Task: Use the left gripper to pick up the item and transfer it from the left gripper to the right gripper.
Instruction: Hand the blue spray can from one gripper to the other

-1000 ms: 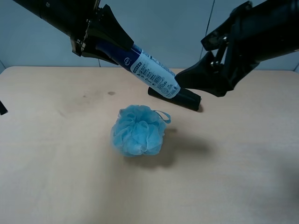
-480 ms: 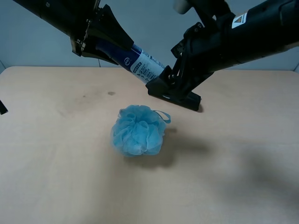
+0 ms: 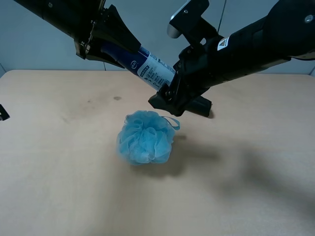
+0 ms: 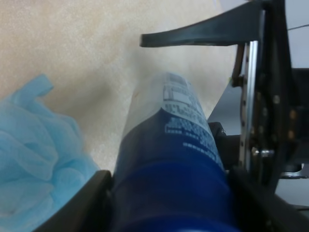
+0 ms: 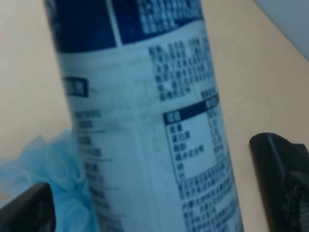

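Note:
The item, a slim bottle [image 3: 150,69] with a dark blue top and white printed lower label, hangs slanted above the table. My left gripper [image 3: 125,49] is shut on its blue upper body, as the left wrist view [image 4: 169,193] shows. My right gripper [image 3: 165,98] reaches across from the right and stands open around the bottle's white lower end. In the right wrist view the label [image 5: 145,96] fills the space between the two spread fingers [image 5: 285,179], with gaps on both sides. The bottle [image 4: 178,125] points toward the right gripper's frame.
A light-blue mesh bath puff [image 3: 145,137] lies on the tan table [image 3: 59,162] just below the bottle's lower end; it also shows in the left wrist view [image 4: 29,145]. A long black case [image 3: 202,105] lies behind it, partly hidden by the right arm.
The right arm has swung left and down, bringing its open gripper over the bottle's white lower end. The left gripper and the bottle have stayed still.

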Robot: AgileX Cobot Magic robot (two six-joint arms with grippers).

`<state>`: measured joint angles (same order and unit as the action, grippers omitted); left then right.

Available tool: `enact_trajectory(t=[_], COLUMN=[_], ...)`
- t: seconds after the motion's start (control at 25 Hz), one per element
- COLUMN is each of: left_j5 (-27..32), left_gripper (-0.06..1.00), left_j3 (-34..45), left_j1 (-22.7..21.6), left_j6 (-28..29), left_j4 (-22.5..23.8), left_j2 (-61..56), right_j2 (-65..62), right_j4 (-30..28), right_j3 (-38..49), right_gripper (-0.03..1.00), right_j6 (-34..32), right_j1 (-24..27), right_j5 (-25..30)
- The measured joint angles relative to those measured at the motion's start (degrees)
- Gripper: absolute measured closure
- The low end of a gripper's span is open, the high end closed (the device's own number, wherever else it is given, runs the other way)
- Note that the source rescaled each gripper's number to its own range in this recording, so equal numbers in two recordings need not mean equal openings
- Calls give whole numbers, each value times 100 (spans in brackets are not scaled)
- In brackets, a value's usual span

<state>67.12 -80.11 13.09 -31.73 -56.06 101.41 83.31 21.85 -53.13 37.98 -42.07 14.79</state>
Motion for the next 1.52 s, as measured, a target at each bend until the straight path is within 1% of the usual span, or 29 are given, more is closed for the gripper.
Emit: enact_trajectory(t=[0.2, 0.6, 0.64, 0.68, 0.72, 0.76, 0.8, 0.84, 0.88, 1.36, 1.4, 1.44, 1.48, 1.52], left_j5=[0, 0, 0, 0, 0, -5, -5, -5, -5, -5, -5, -5, -5, -5], left_gripper=[93, 93, 93, 93, 93, 93, 93, 93, 93, 92, 81, 63, 38, 22], left_j3=[0, 0, 0, 0, 0, -7, -7, -7, -7, -7, -7, -7, -14, -26], left_j1=[0, 0, 0, 0, 0, 0, 0, 0, 0, 0, 0, 0, 0, 0], left_j6=[0, 0, 0, 0, 0, -9, -9, -9, -9, -9, -9, -9, -4, 7], left_j4=[-5, -5, -7, -7, -12, -29, -42, -42, -42, -42, -86, -154, -199, -234], left_j2=[0, 0, 0, 0, 0, 0, 0, 0, 0, 0, 0, 0, 0, 0], right_j2=[107, 303, 303, 303, 303, 303, 303, 303, 303, 303, 303, 303, 314, 326], right_j4=[0, 33, 33, 33, 33, 40, 3, -3, -3, -3, -3, 11, 16, 27], right_j3=[0, 0, 0, 0, 0, 0, 0, 0, 0, 0, 0, 0, 0, 0], right_gripper=[-3, -2, 6, 21, 47, 79, 92, 84, 88, 88, 88, 88, 91, 97], right_j6=[0, 0, 0, 0, 0, 2, 72, 91, 91, 109, 109, 94, 89, 59], right_j1=[0, 0, 0, 0, 0, 0, 0, -14, -14, -14, -14, -14, -14, -14], right_j5=[-264, -292, -298, -304, -315, -319, -314, -290, -285, -296, -296, -296, -301, -307])
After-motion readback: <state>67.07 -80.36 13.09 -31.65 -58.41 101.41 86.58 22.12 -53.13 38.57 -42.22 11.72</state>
